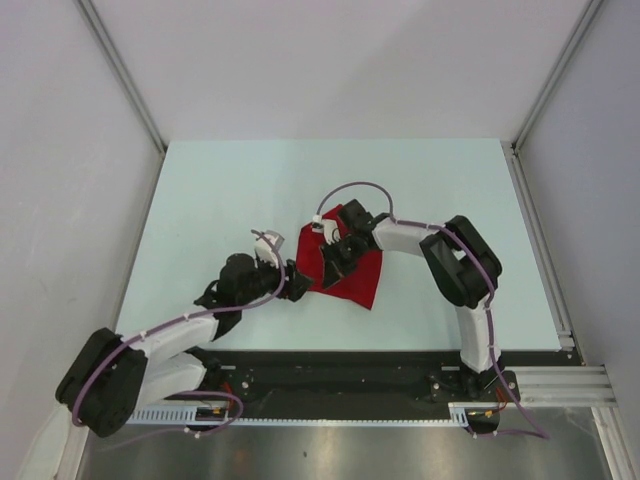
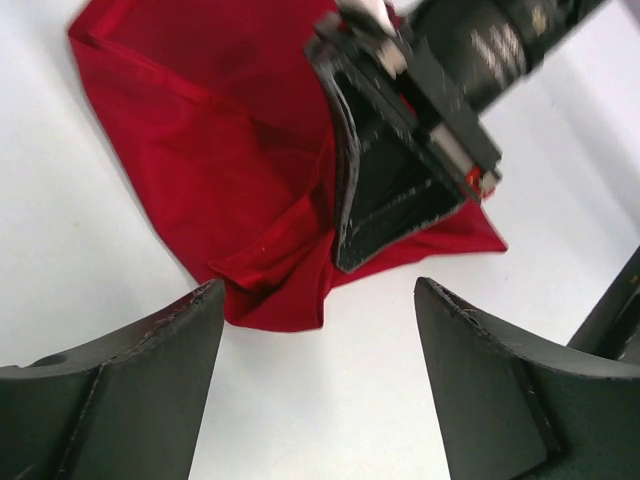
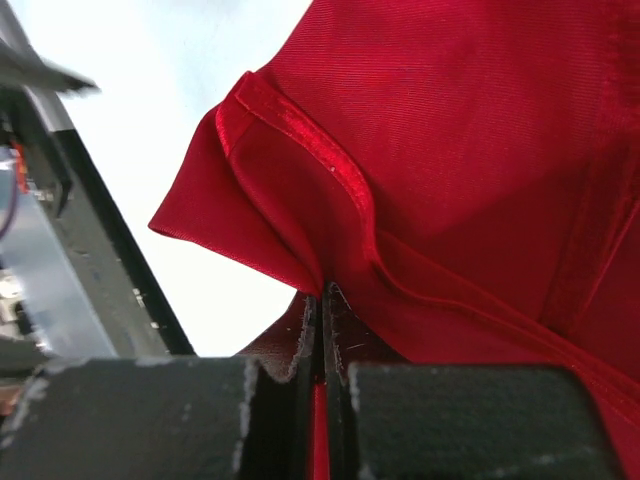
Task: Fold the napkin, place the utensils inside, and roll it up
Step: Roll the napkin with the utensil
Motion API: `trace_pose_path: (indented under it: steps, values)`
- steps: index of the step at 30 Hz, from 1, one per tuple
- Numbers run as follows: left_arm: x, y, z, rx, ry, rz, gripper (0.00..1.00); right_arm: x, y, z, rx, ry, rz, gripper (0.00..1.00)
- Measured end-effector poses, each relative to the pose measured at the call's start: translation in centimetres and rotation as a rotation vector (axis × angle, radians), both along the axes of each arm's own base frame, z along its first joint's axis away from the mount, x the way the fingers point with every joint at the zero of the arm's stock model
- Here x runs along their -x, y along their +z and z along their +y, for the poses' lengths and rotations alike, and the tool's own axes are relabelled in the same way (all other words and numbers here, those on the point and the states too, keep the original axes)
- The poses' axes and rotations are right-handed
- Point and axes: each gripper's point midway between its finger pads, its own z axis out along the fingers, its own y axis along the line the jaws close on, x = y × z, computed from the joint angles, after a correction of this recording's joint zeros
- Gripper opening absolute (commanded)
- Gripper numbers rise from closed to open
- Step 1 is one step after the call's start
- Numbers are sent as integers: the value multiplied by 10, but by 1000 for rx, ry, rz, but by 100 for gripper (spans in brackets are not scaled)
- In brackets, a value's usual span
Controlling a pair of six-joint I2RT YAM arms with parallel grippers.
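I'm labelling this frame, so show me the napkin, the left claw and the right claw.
napkin [image 1: 362, 283], top view, its flat near-right part.
left claw [image 2: 318, 288], left wrist view, midway between its open fingertips.
right claw [image 3: 322, 305], right wrist view, midway between fingertips pinching the napkin.

We see a pale green table [image 1: 250, 190] boxed in by plain grey-white walls [image 1: 330, 60] on the left, far and right, with metal posts [image 1: 118, 70] at its far corners. A black rail [image 1: 330, 372] and a brushed metal strip [image 1: 330, 452] run along the near edge.
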Motion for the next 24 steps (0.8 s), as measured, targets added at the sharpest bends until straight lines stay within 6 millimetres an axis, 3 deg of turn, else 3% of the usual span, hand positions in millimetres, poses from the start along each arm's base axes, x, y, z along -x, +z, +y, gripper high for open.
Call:
trace_pose_path:
  steps: [6,14,24]
  values:
    - [7,-14,-12,-75,-60,-23,77,-2,-2,-3,-28,-22,83,0]
    - [-4,-19,-18,-120,-62,-42,64,-1,-4,-3,-50,-27,141,0]
    - [-4,-30,-24,-151,-88,-34,61,-2,-5,-4,-72,-39,195,0]
